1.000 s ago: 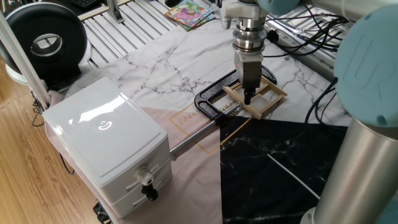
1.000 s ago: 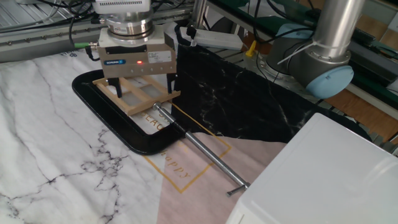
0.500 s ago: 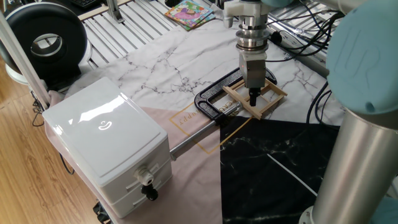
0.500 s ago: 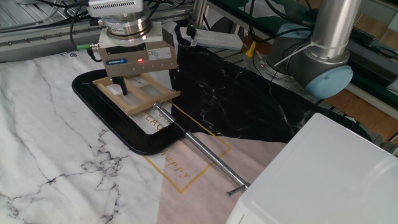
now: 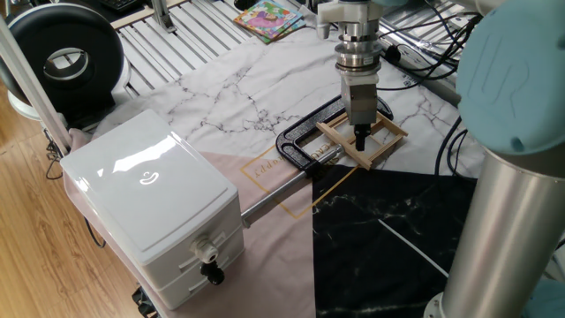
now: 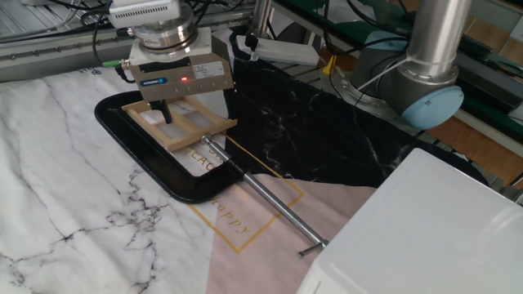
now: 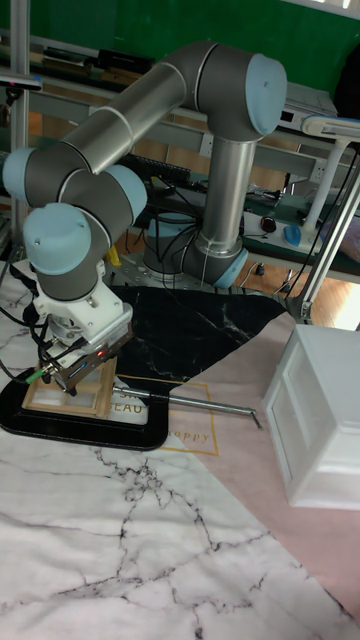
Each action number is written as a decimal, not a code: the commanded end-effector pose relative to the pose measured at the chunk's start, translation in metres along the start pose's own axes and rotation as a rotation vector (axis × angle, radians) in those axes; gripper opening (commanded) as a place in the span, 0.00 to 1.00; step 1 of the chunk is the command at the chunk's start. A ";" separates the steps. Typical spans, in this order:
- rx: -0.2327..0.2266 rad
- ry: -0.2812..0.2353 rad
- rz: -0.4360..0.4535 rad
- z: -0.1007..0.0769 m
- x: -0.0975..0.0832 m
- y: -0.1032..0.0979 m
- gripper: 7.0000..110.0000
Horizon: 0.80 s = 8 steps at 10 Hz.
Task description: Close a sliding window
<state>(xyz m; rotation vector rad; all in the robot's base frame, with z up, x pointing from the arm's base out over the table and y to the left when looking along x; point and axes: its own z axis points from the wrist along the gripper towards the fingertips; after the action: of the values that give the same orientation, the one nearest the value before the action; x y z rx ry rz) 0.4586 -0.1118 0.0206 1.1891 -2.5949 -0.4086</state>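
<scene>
Gripper fingers spread wide apart, planted on the sliding window's sash; a metal rod and white box nearby; fingertips partly hidden.

Silver-grey tubular arm, pale blue caps on joints. Ribbed silver wrist flange above boxy light-grey pincer body: blue label strip, small red light lit, black fingers. Thin black cables trail off wrist. Grey base column with blue joint cap.

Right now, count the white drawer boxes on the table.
1: the white drawer box sits at the table's pink corner, apart from the sliding window. Others may lie outside the views.
</scene>
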 end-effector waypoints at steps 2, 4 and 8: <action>-0.009 -0.016 0.023 0.000 -0.005 -0.001 0.79; -0.017 -0.043 0.023 0.000 -0.013 0.001 0.79; -0.030 -0.036 0.011 0.004 -0.004 -0.007 0.79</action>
<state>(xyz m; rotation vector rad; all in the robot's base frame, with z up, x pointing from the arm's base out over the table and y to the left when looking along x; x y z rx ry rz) 0.4635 -0.1112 0.0153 1.1681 -2.6101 -0.4393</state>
